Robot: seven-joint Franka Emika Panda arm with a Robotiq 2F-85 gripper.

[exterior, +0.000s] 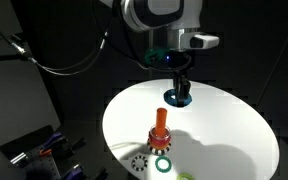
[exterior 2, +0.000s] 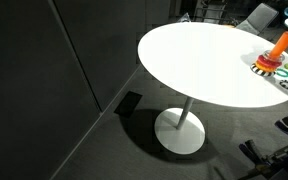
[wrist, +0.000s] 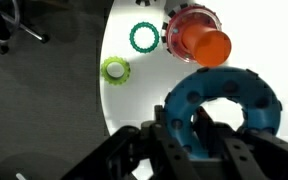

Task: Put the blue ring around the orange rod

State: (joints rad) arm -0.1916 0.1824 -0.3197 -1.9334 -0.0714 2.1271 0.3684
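The blue ring [wrist: 224, 105] fills the lower right of the wrist view, and my gripper [wrist: 189, 135] is shut on its near rim, one finger through the hole. In an exterior view the gripper [exterior: 177, 88] holds the blue ring [exterior: 178, 99] well above the far part of the white round table [exterior: 229, 125]. The orange rod [exterior: 161, 121] stands upright on its red base, nearer the camera than the ring. It also shows in the wrist view [wrist: 202, 40] beyond the ring, and at the right edge of an exterior view [exterior 2: 282, 45].
A green ring [exterior: 163, 163] and a white toothed ring [exterior: 139, 162] lie near the rod's base at the table's near edge. The wrist view shows the green ring [wrist: 143, 38] and a small yellow-green gear [wrist: 115, 69]. Dark floor surrounds the table.
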